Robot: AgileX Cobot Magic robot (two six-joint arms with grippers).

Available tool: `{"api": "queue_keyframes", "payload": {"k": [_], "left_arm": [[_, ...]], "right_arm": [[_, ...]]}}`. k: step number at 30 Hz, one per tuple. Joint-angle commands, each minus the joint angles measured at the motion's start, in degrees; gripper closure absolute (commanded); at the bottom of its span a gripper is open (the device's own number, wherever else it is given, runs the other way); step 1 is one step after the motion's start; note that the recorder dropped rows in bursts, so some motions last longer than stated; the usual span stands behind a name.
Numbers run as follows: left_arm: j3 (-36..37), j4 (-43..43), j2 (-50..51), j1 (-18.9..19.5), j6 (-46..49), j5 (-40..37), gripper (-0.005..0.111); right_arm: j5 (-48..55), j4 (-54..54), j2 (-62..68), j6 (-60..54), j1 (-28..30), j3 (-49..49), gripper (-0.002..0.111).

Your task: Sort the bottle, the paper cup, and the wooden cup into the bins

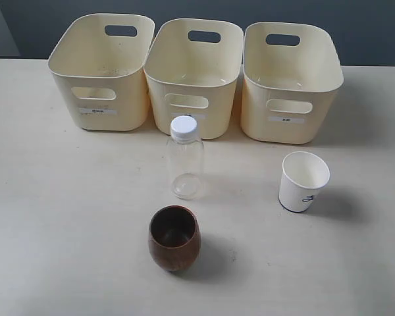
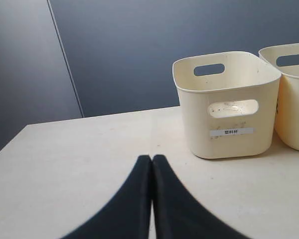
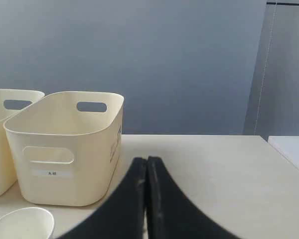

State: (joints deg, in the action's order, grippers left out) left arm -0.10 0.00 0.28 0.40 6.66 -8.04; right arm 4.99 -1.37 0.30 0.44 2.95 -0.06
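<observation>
Start of sorting: bottle (image 1: 185, 158) at centre, wooden cup (image 1: 174, 237) at its 6 o'clock, paper cup (image 1: 303, 182) at 3 o'clock; bins (image 1: 194, 79) unfilled. My left gripper (image 2: 152, 160) and right gripper (image 3: 146, 162) are closed, empty.

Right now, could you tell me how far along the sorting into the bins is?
Nothing is sorted yet. The bottle, paper cup and wooden cup all stand on the table in front of the three bins. Nothing is in hand: left gripper and right gripper are shut, holding nothing. All three placements remain.
</observation>
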Motion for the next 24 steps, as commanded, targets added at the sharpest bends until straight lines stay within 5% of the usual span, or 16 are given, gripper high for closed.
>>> {"api": "queue_keyframes", "payload": {"k": [1, 13, 18, 24], "left_arm": [[0.1, 0.0, -0.3, 0.0, -0.1, 0.3, 0.107], [0.1, 0.0, -0.3, 0.0, -0.1, 0.3, 0.107], [0.1, 0.0, -0.3, 0.0, -0.1, 0.3, 0.107], [0.1, 0.0, -0.3, 0.0, -0.1, 0.3, 0.107]], "right_arm": [[-0.5, 0.0, -0.3, -0.4, 0.3, 0.1, 0.109], [-2.8, 0.2, -0.3, -0.4, 0.3, 0.1, 0.109], [-6.9, 19.5, -0.3, 3.1, 0.3, 0.1, 0.109], [-7.9, 21.5, -0.3, 3.2, 0.3, 0.1, 0.109]]}}
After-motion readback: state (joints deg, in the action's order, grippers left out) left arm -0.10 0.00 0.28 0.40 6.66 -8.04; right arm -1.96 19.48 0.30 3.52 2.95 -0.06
